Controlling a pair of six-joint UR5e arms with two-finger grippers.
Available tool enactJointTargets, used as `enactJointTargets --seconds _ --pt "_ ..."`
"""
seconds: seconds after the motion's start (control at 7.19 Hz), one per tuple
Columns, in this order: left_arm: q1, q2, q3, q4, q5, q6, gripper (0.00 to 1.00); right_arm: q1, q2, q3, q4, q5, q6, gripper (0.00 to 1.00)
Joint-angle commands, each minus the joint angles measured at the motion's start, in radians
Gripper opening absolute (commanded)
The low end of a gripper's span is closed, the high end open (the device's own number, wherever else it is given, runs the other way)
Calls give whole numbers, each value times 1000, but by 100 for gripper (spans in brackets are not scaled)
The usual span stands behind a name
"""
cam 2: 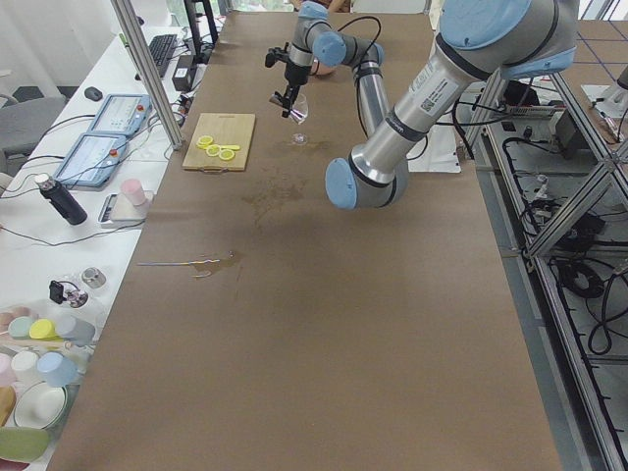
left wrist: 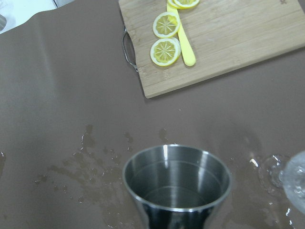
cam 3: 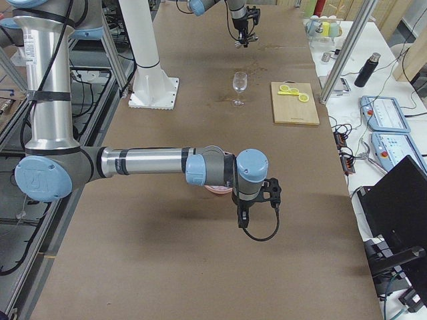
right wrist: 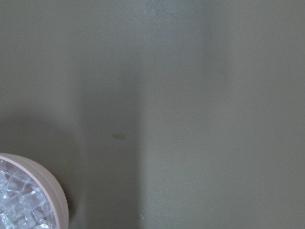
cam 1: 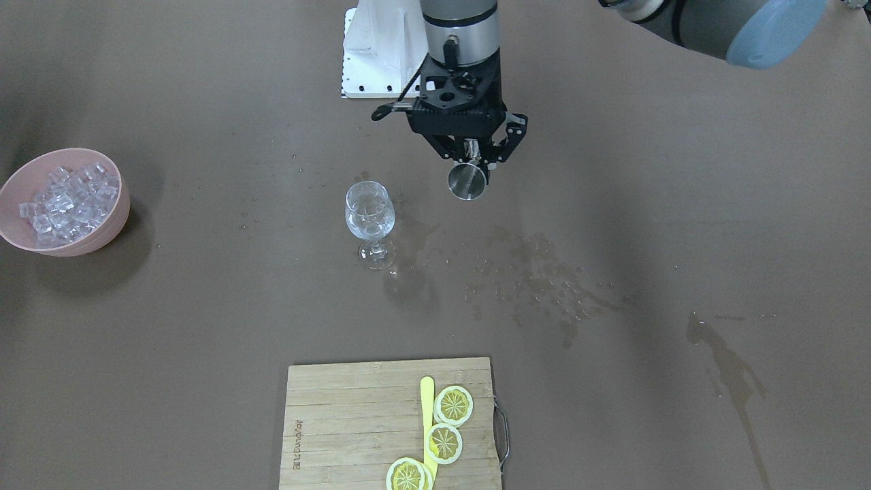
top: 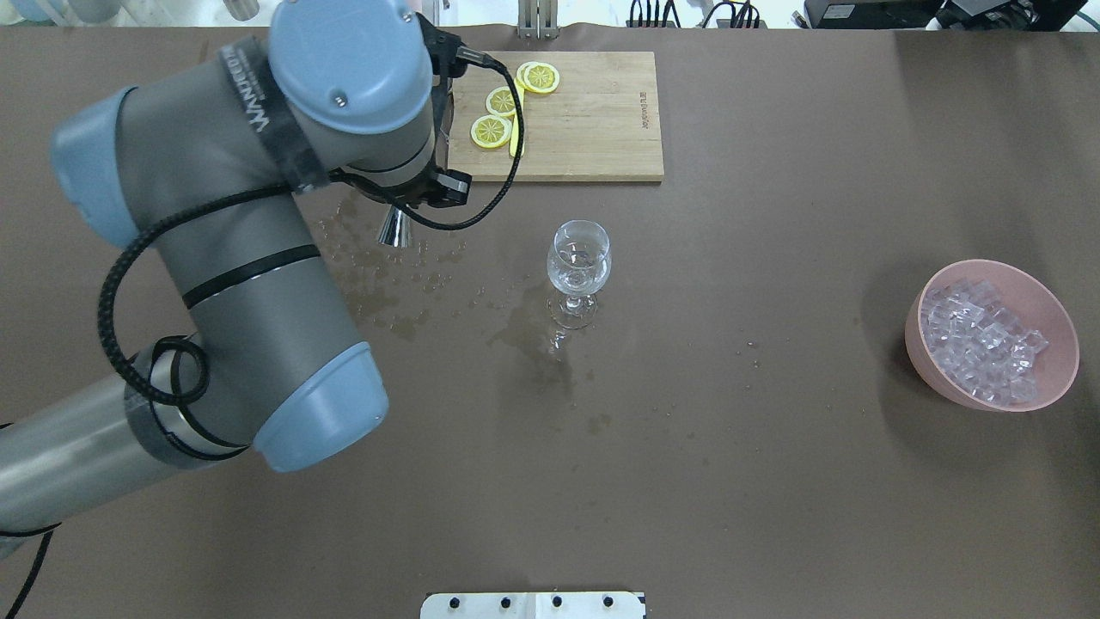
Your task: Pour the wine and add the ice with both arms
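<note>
**Front-facing view: left gripper pinches a steel cup near the glass**

Front-facing view: the gripper hangs above the table, its fingers pressed on the tilted cup, whose mouth faces the camera. The glass stands upright, a little apart, with a little clear wine in it. Wet patches spread beside it. Ice fills a pink bowl well apart, at the picture's left edge. A board with lemons lies at the bottom.

Overhead view: the left arm covers its gripper. The cup pokes out below it, near the board's corner.

Left side view: cup and glass sit close together, far down the table.

Right side view: the right gripper hangs beside the bowl, and its arm hides most of it. Whether its fingers are spread or pressed together cannot be told.

Left wrist view: the cup's open mouth fills the bottom, and the glass shows at the right edge.

Right wrist view: bare table, with the bowl's rim and ice in the bottom left corner.
</note>
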Motion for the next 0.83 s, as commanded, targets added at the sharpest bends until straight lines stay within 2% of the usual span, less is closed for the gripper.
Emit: enactJointTargets --seconds 0.0,0.14,0.28,0.7 --pt "-6 105 -50 -141 130 -181 0 0 3 3 0 13 0 100" --pt "-6 141 -58 -183 227 -305 0 0 3 4 0 17 -1 100" --pt "1 184 -69 -208 363 -369 0 0 3 9 0 17 0 100" --pt "29 356 -63 -281 573 -507 0 0 5 10 0 26 0 100"
